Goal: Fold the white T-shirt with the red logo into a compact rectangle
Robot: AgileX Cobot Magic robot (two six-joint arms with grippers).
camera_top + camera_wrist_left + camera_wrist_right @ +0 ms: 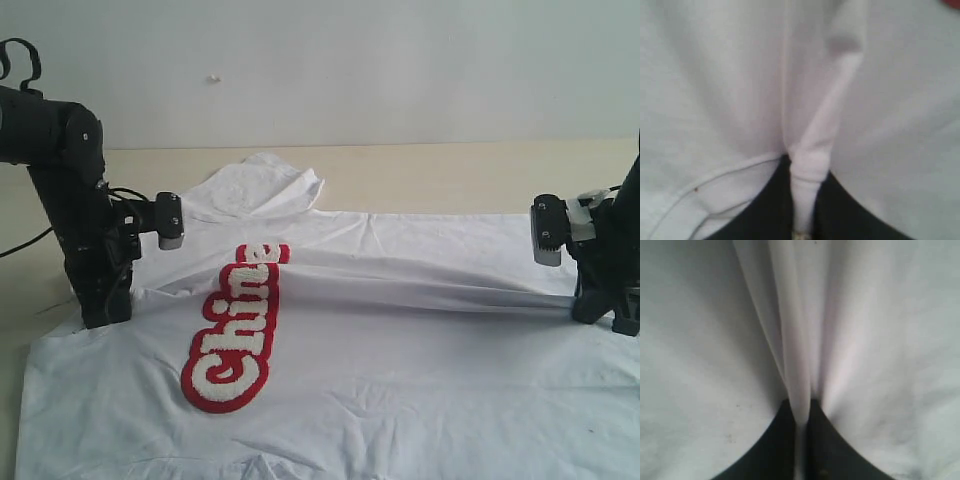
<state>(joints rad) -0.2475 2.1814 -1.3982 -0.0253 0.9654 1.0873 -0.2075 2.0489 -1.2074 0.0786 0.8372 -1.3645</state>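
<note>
The white T-shirt [400,370] lies spread across the table, with a raised ridge of cloth stretched taut from left to right. The red logo [238,330] runs diagonally on its left half, its upper end bent over the ridge. My left gripper [105,315] is low at the shirt's left edge, shut on a pinched fold of white cloth [807,175]. At the right edge my right gripper [592,310] is shut on another thin fold [800,405]. In both wrist views the black fingers [772,210] [777,450] clamp the cloth between them.
A bunched sleeve or collar part [262,185] of the shirt lies at the back left. The wooden table [450,175] shows behind the shirt, with a pale wall beyond. A cable hangs from the left arm [60,170].
</note>
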